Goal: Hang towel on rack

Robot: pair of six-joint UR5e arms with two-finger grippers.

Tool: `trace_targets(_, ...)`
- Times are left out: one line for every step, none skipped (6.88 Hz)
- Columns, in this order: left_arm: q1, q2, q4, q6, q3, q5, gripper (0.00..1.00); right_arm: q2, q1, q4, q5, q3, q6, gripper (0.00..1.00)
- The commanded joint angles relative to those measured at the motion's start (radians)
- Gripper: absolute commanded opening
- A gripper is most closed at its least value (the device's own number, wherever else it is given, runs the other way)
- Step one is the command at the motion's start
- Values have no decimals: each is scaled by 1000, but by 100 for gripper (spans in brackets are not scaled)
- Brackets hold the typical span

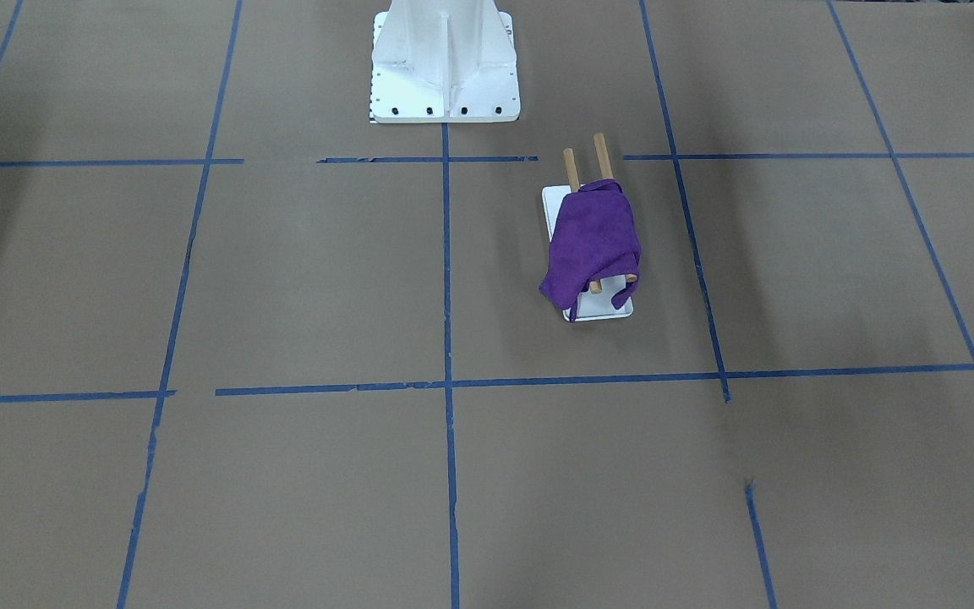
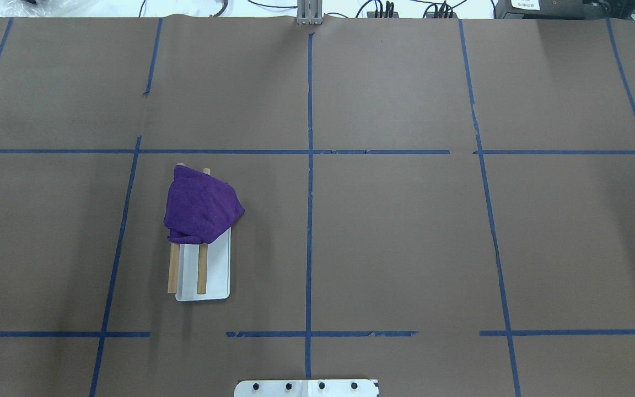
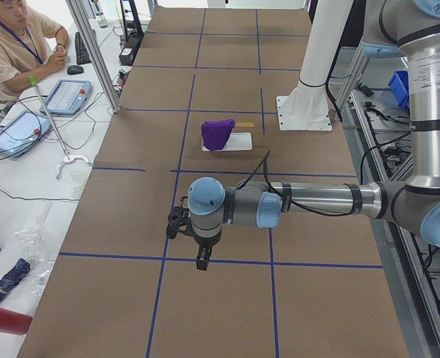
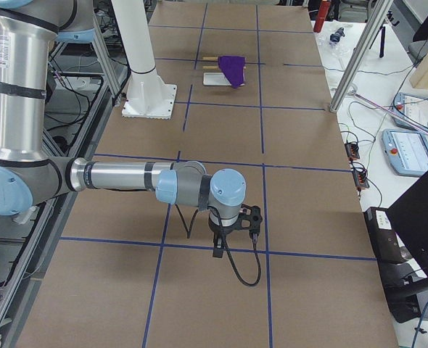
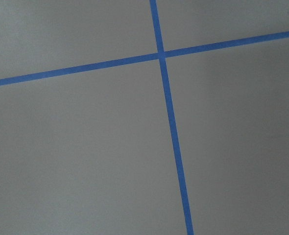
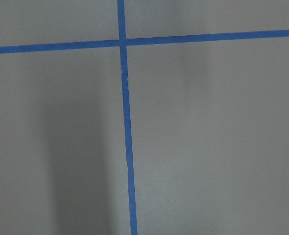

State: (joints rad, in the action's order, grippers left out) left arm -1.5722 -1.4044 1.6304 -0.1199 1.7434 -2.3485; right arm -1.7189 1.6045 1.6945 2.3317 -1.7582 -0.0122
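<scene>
A purple towel point(image 1: 593, 241) lies draped over the two wooden dowel rods of the rack point(image 1: 601, 309), covering their far half in the overhead view point(image 2: 199, 207). The rack's white base point(image 2: 215, 270) and bare rod ends point(image 2: 202, 270) show nearer the robot. Both arms are held away from it. My left gripper point(image 3: 203, 261) shows only in the exterior left view, above the brown paper; I cannot tell whether it is open or shut. My right gripper point(image 4: 217, 250) shows only in the exterior right view; I cannot tell its state either. The wrist views show only paper and blue tape.
The large white bolted pedestal point(image 1: 445, 76) stands at the robot's side of the table point(image 2: 306, 387). Blue tape lines point(image 2: 309, 220) grid the brown paper. An operator point(image 3: 15, 45) sits with tablets point(image 3: 67, 95) beyond the far table edge.
</scene>
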Motion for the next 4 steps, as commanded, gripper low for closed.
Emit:
trace_targets(-2,-2,2,2,1,0,100,1,0,1,1,-1,1,100)
trace_targets(0,-2,2,2,2,0,100,1,0,1,1,0,0,100)
trace_targets(-2,-2,0,2,4,0,100,1,0,1,1,0,0,100)
trace_targets(-2,-1,2,2,5,0,100,1,0,1,1,0,0,100)
